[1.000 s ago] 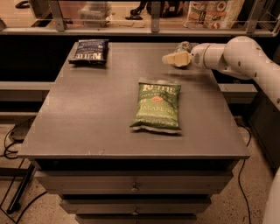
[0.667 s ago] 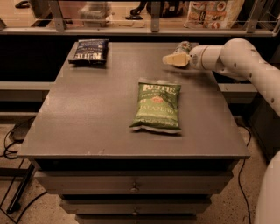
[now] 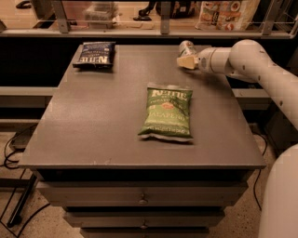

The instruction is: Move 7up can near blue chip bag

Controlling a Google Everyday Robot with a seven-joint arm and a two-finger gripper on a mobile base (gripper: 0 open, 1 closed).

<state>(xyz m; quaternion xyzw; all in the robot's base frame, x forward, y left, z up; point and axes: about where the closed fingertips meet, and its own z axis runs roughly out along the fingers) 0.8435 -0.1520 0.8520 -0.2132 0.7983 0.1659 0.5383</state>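
Observation:
The 7up can (image 3: 187,47), small and silver with green sides, stands near the table's far right edge. My gripper (image 3: 186,62) reaches in from the right on the white arm (image 3: 242,58) and sits right at the can, in front of its lower part and hiding it. The blue chip bag (image 3: 95,53), dark with white lettering, lies flat at the far left corner of the table, well to the left of the can and gripper.
A larger green jalapeno chip bag (image 3: 167,111) lies flat in the middle of the grey table (image 3: 93,130), between the can and the near edge. A shelf with packaged goods (image 3: 223,14) runs behind the table. Drawers sit below the front edge.
My gripper and arm have shifted slightly to the left at the can. The two chip bags have not moved.

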